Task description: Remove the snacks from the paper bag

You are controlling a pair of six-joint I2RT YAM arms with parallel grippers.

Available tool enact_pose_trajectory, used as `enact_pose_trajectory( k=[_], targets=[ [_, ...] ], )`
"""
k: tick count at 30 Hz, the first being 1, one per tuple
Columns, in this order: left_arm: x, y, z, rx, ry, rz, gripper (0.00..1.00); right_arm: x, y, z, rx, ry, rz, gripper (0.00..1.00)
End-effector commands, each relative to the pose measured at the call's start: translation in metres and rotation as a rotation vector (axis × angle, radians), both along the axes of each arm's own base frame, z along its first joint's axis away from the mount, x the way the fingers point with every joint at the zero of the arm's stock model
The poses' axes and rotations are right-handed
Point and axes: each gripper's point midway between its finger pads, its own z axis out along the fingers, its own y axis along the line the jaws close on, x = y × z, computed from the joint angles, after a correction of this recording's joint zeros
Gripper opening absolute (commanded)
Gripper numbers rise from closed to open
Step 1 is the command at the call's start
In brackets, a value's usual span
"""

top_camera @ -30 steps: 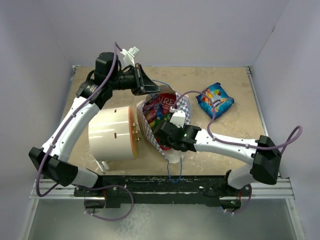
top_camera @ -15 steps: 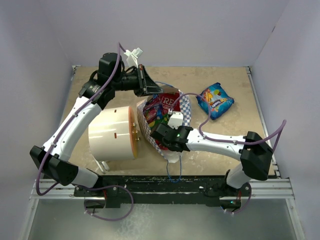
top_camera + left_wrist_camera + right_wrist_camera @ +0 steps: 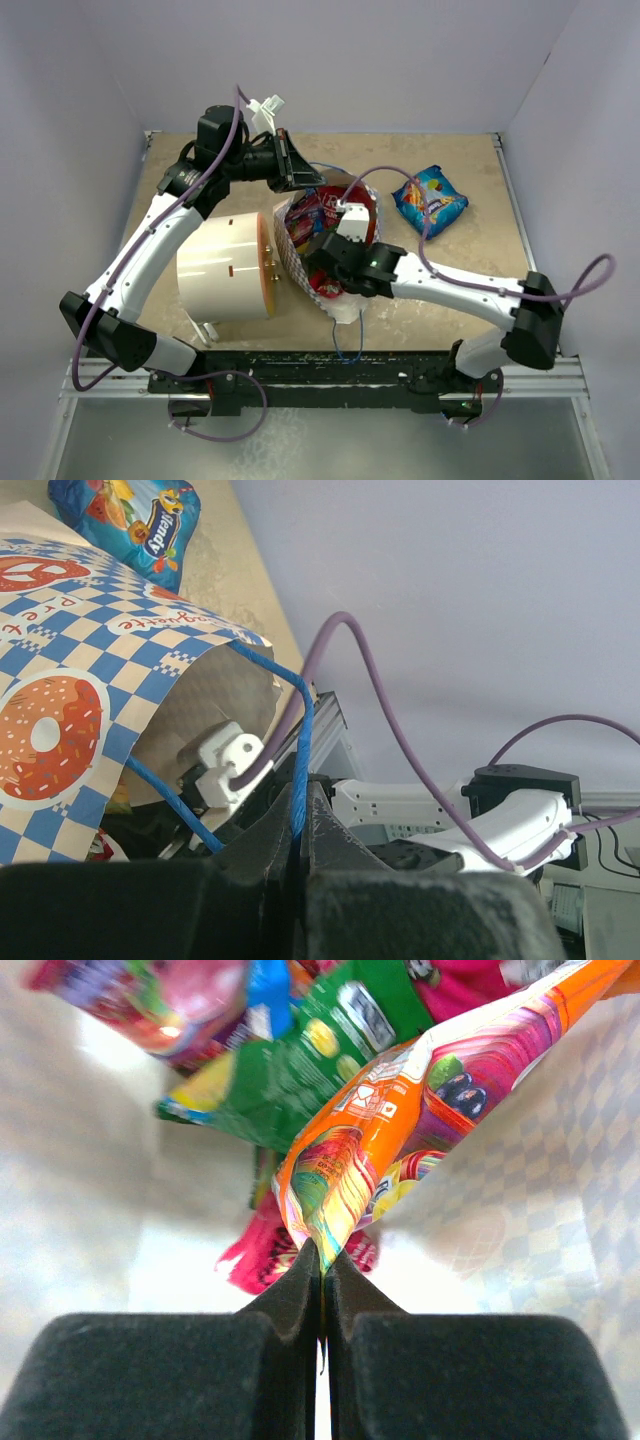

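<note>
1. Paper bag [image 3: 368, 215]: it stands open near the middle of the table [image 3: 460, 265], its blue-and-white checked outside facing the far right. It is just beside the white cylinder [image 3: 225, 265], which lies on its side to the bag's left.

2. Left gripper [image 3: 297, 825]: the fingers are pressed fully together on the blue cord handle [image 3: 300, 730] at the bag's far rim. The cord runs taut from the rim down into the jaws. In the top view this gripper [image 3: 300, 175] sits above the far edge of the bag.

3. Right gripper [image 3: 322, 1260]: it is reached down inside the bag. The fingers are closed tight on the lower corner of an orange packet [image 3: 420, 1110], which slants up and to the right from the pinch.

4. Contents in the bag: a green packet [image 3: 300, 1060] lies behind the orange one. A pink packet [image 3: 250, 1255] lies low against the bag's floor, partly hidden by the fingers. More bright packets are crowded at the top of the wrist view and are too blurred to tell apart.

5. Outside the bag: one blue packet [image 3: 430, 198] lies flat on the table to the far right, apart from the bag.
</note>
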Motion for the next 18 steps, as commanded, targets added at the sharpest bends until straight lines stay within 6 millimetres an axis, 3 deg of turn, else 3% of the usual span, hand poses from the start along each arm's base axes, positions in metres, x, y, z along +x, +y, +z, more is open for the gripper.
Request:
enact_pose_trajectory(
  k=[1, 5, 10, 13, 18],
  targets=[
    [-0.007, 0.005, 0.027, -0.036, -0.077, 0.011, 0.00, 0.015, 0.012, 0.096, 0.170, -0.206, 0.084, 0.00],
    [-0.004, 0.004, 0.027, -0.037, -0.080, 0.015, 0.00, 0.003, 0.017, 0.135, 0.261, -0.236, 0.192, 0.00],
    [-0.001, 0.003, 0.026, -0.038, -0.082, 0.016, 0.00, -0.039, 0.031, 0.165, 0.403, -0.194, 0.457, 0.00],
    [0.001, 0.002, 0.023, -0.034, -0.081, 0.015, 0.00, -0.068, 0.033, 0.196, 0.507, -0.256, 0.651, 0.00],
    [0.005, 0.000, 0.016, -0.024, -0.065, 0.014, 0.00, -0.100, 0.005, 0.241, 0.614, -0.313, 0.742, 0.00]
  ],
)
